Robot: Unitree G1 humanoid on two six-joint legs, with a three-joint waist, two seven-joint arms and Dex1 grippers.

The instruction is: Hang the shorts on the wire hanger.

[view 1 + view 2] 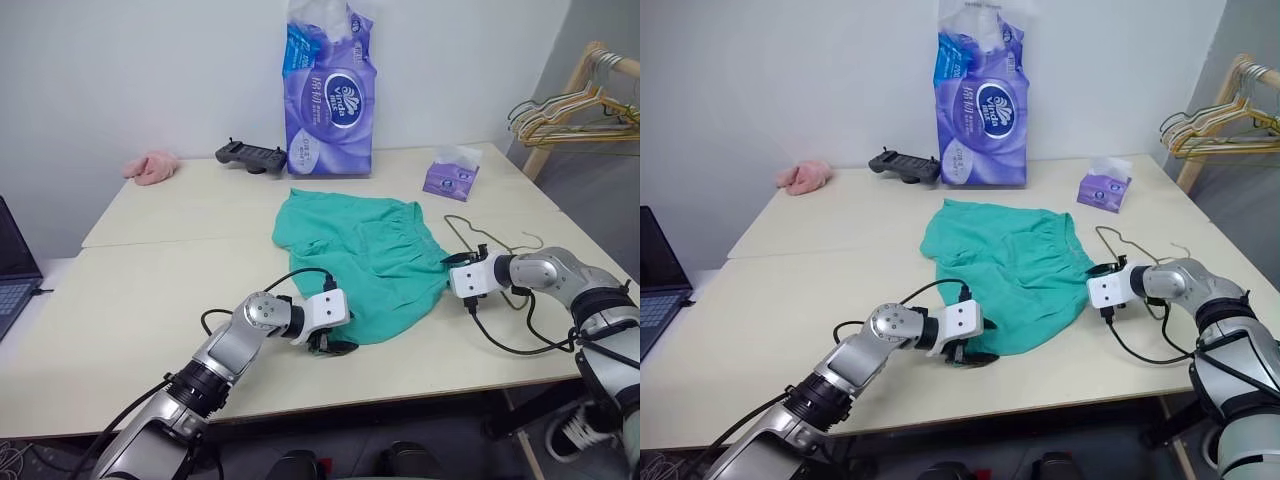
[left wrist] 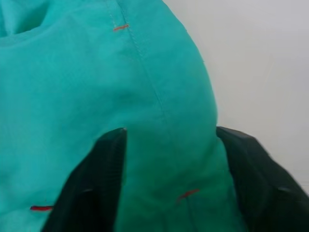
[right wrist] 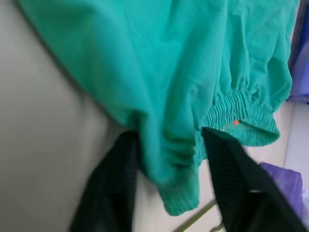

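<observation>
**Both grippers at the edges of the shorts**

A laptop (image 1: 15, 265) sits at the far left edge of the table (image 1: 140, 300). A pink cloth (image 1: 152, 166) lies at the far left by the wall, and right of it a black controller (image 1: 250, 155). The left gripper (image 1: 333, 345) is at the near hem of the shorts (image 1: 365, 260); in its wrist view the two fingers (image 2: 91, 188) stand apart with the teal fabric lying between them, not pressed tight. The shorts are spread flat mid-table, waistband toward the right. Behind them stands a purple tissue pack (image 1: 330, 95), and further right a small tissue box (image 1: 451, 175). The right gripper (image 1: 447, 268) is at the waistband's near right corner; its wrist view shows a bunched fold of waistband between the fingers (image 3: 108, 188), which are part-way apart around it. Whether the fold is pinched I cannot tell. The hanger (image 1: 490, 235) lies flat just right of the shorts, partly under the right gripper. Far right, coloured hangers (image 1: 570, 110) hang on a wooden rack (image 1: 560, 100).
</observation>
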